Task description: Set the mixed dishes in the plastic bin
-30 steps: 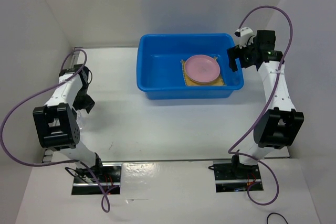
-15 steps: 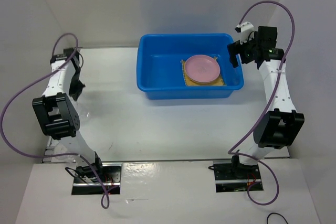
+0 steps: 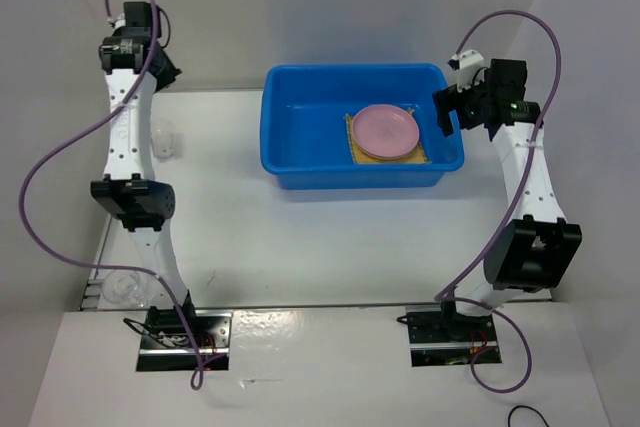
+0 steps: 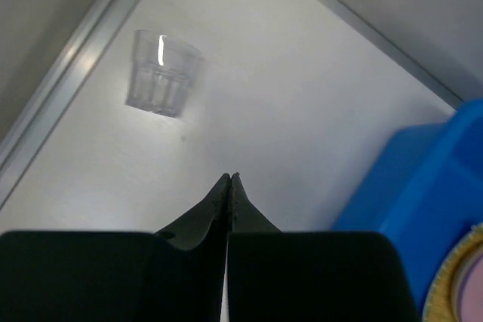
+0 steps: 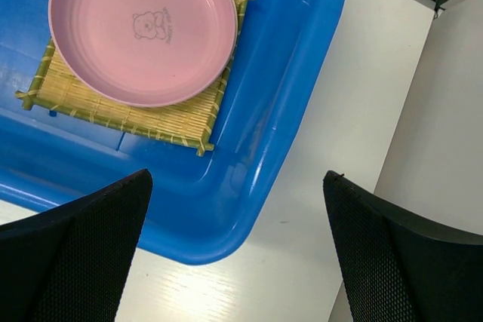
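The blue plastic bin (image 3: pixel 355 179) stands at the back middle of the table. Inside it a pink plate (image 3: pixel 385 131) rests on a woven bamboo mat (image 3: pixel 352 150); the right wrist view shows the plate (image 5: pixel 143 28) and mat (image 5: pixel 128 107) from above. A clear glass cup (image 3: pixel 162 137) stands upright on the table left of the bin. My left gripper (image 3: pixel 168 69) is raised high over the back left corner, shut with nothing in it (image 4: pixel 230 177), and the cup (image 4: pixel 162 73) lies well below and ahead of it. My right gripper (image 5: pixel 238 177) hangs open over the bin's right corner (image 5: pixel 302 111).
White walls close in the table at the left, back and right. A metal strip (image 4: pixel 72 73) runs along the left edge beside the cup. Something that looks like a second clear glass (image 3: pixel 120 289) sits at the near left edge.
My left arm has swung up from low at the table's left side to high over the back left corner and its jaws have closed empty. The right arm has barely shifted.
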Controlling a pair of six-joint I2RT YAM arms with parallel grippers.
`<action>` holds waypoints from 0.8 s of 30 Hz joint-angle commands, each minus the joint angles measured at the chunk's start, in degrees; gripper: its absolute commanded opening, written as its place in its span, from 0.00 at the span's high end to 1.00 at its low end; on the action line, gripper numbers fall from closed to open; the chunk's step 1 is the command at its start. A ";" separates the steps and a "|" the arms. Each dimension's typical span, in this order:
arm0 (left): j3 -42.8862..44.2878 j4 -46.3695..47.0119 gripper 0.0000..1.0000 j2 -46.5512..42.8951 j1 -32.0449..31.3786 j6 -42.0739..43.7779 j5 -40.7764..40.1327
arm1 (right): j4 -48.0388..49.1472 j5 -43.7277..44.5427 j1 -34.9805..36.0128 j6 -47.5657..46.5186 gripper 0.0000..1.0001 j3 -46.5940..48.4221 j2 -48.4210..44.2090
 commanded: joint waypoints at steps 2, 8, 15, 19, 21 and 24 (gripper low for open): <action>5.73 -3.88 1.00 5.07 -2.55 0.73 2.96 | 3.06 0.61 -0.22 0.70 0.02 -1.45 -4.00; 1.25 -3.88 0.93 7.19 -1.07 -0.41 3.04 | 3.06 0.61 -0.75 0.70 0.02 -4.34 -5.23; 2.38 -3.88 0.25 9.13 3.34 -1.12 9.46 | 2.54 -3.16 -1.28 1.22 0.02 -6.11 -5.76; -3.46 -3.88 0.03 2.04 4.38 -0.24 11.13 | 0.16 -8.96 0.03 -1.93 0.02 -6.63 -5.76; -8.49 -3.88 0.01 -1.85 4.39 0.28 10.17 | -0.46 -8.97 2.84 -2.81 0.02 -7.25 -5.76; -23.23 -3.88 0.02 -10.37 3.25 -0.23 6.13 | -0.46 -8.97 6.36 -5.01 0.02 -8.57 -5.06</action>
